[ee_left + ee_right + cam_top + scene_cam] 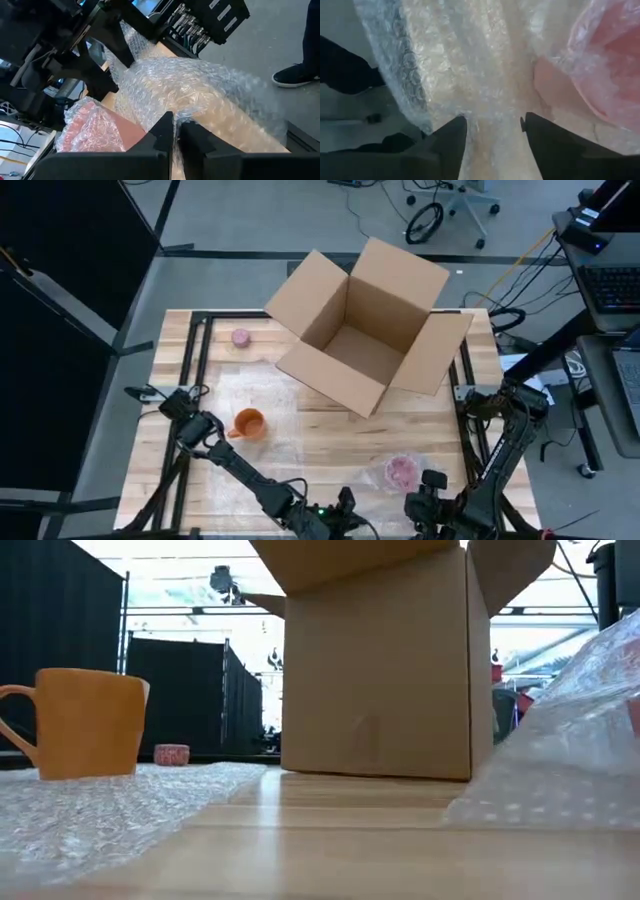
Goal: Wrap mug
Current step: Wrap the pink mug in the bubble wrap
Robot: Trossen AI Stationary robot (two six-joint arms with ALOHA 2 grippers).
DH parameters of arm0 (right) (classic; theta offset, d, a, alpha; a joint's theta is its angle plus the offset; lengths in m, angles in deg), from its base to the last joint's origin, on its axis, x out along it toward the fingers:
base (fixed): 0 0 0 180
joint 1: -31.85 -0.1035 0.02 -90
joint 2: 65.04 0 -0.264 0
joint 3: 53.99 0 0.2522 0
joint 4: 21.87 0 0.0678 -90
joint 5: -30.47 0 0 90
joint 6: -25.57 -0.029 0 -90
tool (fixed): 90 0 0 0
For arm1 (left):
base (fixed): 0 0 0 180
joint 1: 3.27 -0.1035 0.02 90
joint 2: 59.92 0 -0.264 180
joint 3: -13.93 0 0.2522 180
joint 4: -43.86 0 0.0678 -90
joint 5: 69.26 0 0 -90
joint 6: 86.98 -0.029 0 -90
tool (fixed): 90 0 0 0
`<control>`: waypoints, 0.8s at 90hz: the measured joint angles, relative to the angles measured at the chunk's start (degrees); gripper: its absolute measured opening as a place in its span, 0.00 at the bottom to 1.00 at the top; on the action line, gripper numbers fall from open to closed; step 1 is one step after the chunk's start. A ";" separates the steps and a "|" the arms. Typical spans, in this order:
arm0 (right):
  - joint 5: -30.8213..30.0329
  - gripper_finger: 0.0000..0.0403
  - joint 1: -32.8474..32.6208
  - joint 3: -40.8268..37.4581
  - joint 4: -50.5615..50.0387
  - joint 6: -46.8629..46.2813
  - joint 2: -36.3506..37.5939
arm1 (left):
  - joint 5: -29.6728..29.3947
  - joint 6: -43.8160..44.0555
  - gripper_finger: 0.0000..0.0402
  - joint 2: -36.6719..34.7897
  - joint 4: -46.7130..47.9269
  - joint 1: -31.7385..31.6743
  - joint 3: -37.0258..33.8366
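Orange mug (248,424) sat left of centre on bubble wrap (262,408), apart from both arms at bottom. Left gripper (174,131) pinched wrap edge; right gripper (493,125) gaped. Risk: thin film slipping out, or tugging toppling mug.

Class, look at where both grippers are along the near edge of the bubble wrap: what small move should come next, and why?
Probably close the right gripper on the bubble wrap: its jaws are open around the edge, while the left gripper already pinches it. The orange mug sits unwrapped on the sheet.
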 joint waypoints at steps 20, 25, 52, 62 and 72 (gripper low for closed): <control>1.37 0.49 -1.71 0.22 1.22 1.23 0.07 | -0.02 3.48 0.00 0.00 0.20 0.00 -0.02; 1.66 0.49 -2.21 0.68 1.09 2.01 0.57 | -0.02 4.10 0.00 0.00 0.15 0.00 -0.02; -5.15 0.49 -5.22 4.00 1.35 2.25 7.23 | -0.02 4.37 0.00 -0.02 -0.18 0.00 -0.04; -7.58 0.49 -5.80 4.00 1.38 2.62 8.97 | -0.02 4.37 0.00 -0.02 -0.57 -0.02 -0.04; -8.42 0.49 -5.97 4.00 1.34 2.95 9.74 | -0.02 4.37 0.00 -0.02 -1.04 -0.02 -0.07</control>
